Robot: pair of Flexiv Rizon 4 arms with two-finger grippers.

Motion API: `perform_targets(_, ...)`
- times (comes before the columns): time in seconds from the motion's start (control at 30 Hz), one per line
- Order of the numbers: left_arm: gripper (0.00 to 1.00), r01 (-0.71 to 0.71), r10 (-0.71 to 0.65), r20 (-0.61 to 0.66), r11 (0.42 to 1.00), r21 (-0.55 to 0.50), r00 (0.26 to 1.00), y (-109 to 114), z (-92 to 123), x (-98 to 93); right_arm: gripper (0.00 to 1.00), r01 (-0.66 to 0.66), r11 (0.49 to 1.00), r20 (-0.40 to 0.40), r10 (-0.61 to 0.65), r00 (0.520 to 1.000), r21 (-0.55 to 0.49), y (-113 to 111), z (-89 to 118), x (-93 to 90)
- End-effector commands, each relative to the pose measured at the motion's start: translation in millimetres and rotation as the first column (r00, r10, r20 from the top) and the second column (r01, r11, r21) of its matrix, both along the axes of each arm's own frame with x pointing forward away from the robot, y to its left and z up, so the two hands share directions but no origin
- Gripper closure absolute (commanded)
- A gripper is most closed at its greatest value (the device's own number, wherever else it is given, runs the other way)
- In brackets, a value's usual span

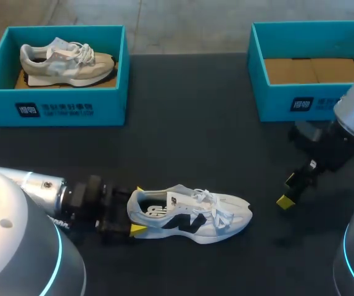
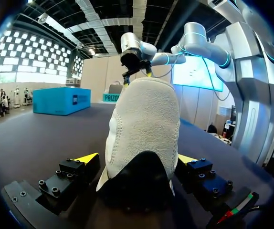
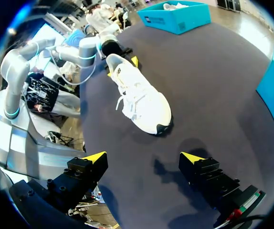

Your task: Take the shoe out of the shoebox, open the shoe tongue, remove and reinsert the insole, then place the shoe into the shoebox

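Wide and dark, the flat table [image 1: 183,142] carries all we see. At its far left corner sits a blue-green cardboard box [image 1: 53,110] with a grey and cream shoe [image 1: 66,61] lying in it. At the far right corner sits a second blue-green cardboard box [image 1: 275,102], and inside it we see only a brown floor. We think this empty box is where our shoe goes at the end.

Our shoe is a white lace-up running shoe with black marks [image 1: 189,216]. It lies on the table near the front edge, about midway across and well apart from both boxes. Its toe points to the right edge.

Our left gripper [image 1: 135,211] is at the heel. Its two yellow tips stand open on both sides of the heel, so it is not clamped on the white shoe. Our right gripper [image 1: 288,190] hangs over the table's right side, in front of the empty box. Its fingers are spread wide with nothing between them.

Taking the shoe out looks done. We think opening the tongue is the step in hand. Next, the right gripper must cross to the white laces [image 1: 209,200], come down gently, pinch the tongue under them and pull it up, while the left gripper closes on the heel and holds it steady.
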State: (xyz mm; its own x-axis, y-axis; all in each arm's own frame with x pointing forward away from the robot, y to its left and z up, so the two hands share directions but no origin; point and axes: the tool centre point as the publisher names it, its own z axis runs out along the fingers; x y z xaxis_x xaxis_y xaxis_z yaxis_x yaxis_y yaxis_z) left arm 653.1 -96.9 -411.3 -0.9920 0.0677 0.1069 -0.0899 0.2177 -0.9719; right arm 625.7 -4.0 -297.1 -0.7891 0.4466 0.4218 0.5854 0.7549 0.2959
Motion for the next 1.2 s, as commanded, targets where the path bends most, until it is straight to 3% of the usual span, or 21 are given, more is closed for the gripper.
perform_targets(0.03, 0.00, 0.005, -0.005, -0.005, 1.000, -0.004, 1.000, -7, -3, 0.0, 0.00, 0.001, 1.000, 0.001, -0.001, 1.000, -0.002, 0, 0, -0.8)
perform_targets(0.83, 0.00, 0.002, -0.002, 0.004, 1.000, -0.019, 1.000, -24, -6, -5.7, 0.00, 0.001, 1.000, 0.001, -0.001, 1.000, -0.002, 0, 0, -0.8)
perform_targets(0.87, 0.14, 0.002, -0.002, 0.005, 1.000, -0.019, 1.000, -23, -6, -6.2, 0.00, 0.001, 1.000, 0.001, -0.001, 1.000, -0.002, 0, 0, -0.8)
perform_targets(0.93, 0.80, 0.001, -0.001, 0.006, 1.000, -0.020, 1.000, -23, -7, -7.0, 0.00, 0.001, 1.000, 0.001, -0.001, 1.000, -0.002, 0, 0, -0.8)
perform_targets(0.97, 1.00, 0.001, -0.001, 0.006, 1.000, -0.022, 1.000, -22, -6, -7.3, 0.00, 0.001, 1.000, 0.001, -0.001, 1.000, -0.002, 0, 0, -0.8)
perform_targets(1.2, 1.00, 0.006, -0.005, 0.014, 1.000, -0.027, 1.000, -19, -5, -8.1, 0.00, 0.001, 1.000, 0.001, -0.001, 1.000, -0.002, 0, 0, -0.8)
